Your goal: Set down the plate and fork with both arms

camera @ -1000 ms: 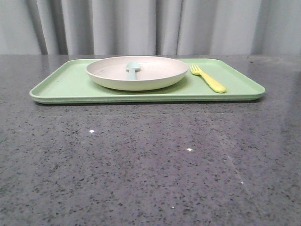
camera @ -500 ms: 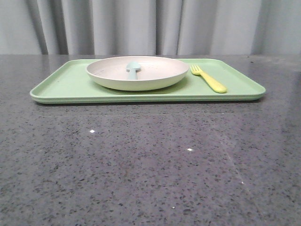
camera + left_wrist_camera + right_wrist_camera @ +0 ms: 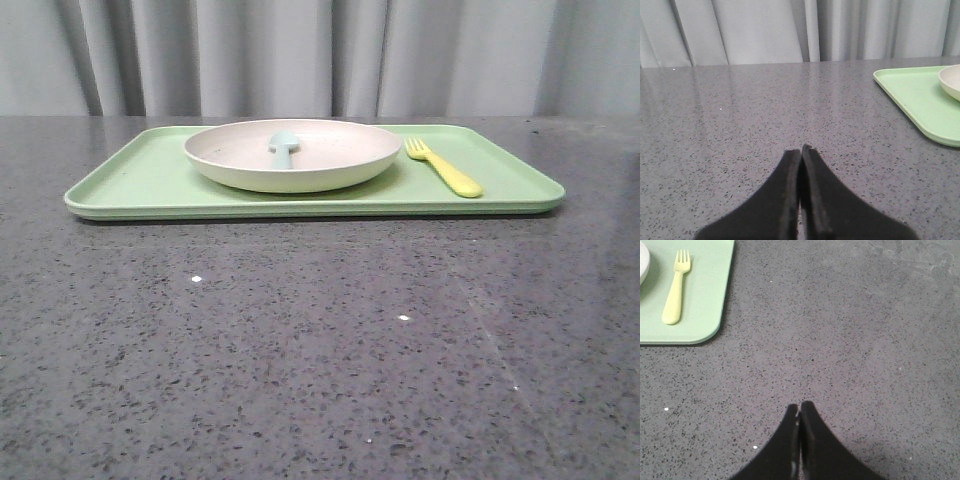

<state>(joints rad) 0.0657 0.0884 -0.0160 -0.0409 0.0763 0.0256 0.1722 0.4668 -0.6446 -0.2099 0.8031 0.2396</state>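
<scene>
Grey speckled table [image 3: 320, 350] w/ pale grey curtain [image 3: 300, 55] behind, seen in front view. On it, toward the far side, a flat light-green tray [image 3: 130, 180]. Plate [image 3: 330, 165] sits on tray, roughly mid-left, cream inside, paler green outside. A blue-green spoon [image 3: 283, 148] lies in plate, handle end toward the camera. Fork [image 3: 443, 167] lies flat on tray just right of plate, not touching it as far as can be told; tines point away from robot, handle angled toward the right front.

Front view shows no arms or grippers at all, only the table setup. Wrist views fill that in. Left wrist view: left gripper [image 3: 801, 150] low over bare table, black fingers pressed tip to tip, nothing between them; tray's left corner and a sliver of plate rim show at the edge, well apart from the gripper. Spoon and fork not visible there. Right wrist view: right gripper [image 3: 799, 406] also over bare table, fingers closed together, holding nothing; fork seen from above on tray's right end, w/ tray's rounded corner near it, and just a bit of plate edge. Fork's four tines are clear only in this view.

No brand marks, labels or readable text on any item in any view.
</scene>
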